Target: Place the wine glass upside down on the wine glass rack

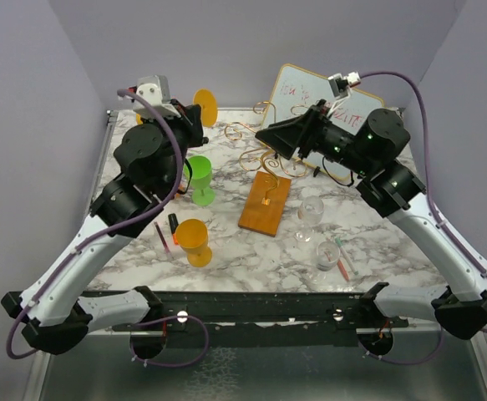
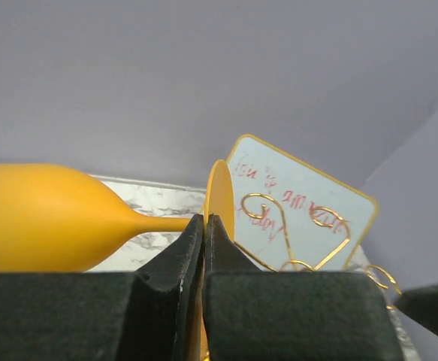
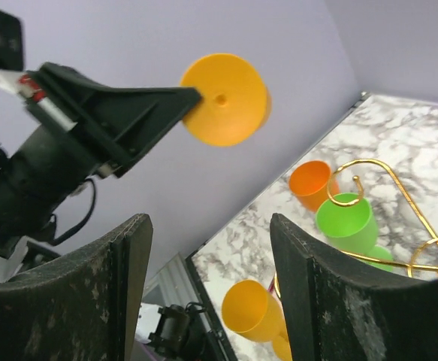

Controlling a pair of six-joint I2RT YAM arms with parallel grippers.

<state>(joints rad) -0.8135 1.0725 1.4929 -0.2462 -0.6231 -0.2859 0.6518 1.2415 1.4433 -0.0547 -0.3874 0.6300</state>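
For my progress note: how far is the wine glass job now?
Done: the left gripper grips the yellow wine glass by its stem, sideways, in the air. In hand: apparently bringing it to the wine glass rack. Left: turning it upside down and hanging it; no glass hangs there yet.

We see a yellow wine glass (image 2: 46, 218) of smooth, matt plastic, and a rack (image 1: 268, 167) of shiny gold metal wire on a smooth wooden base (image 1: 265, 207). The table (image 1: 251, 251) looks like polished marble. The fingers (image 3: 324, 301) of the right gripper (image 3: 207, 226) are matt black and scuffed.
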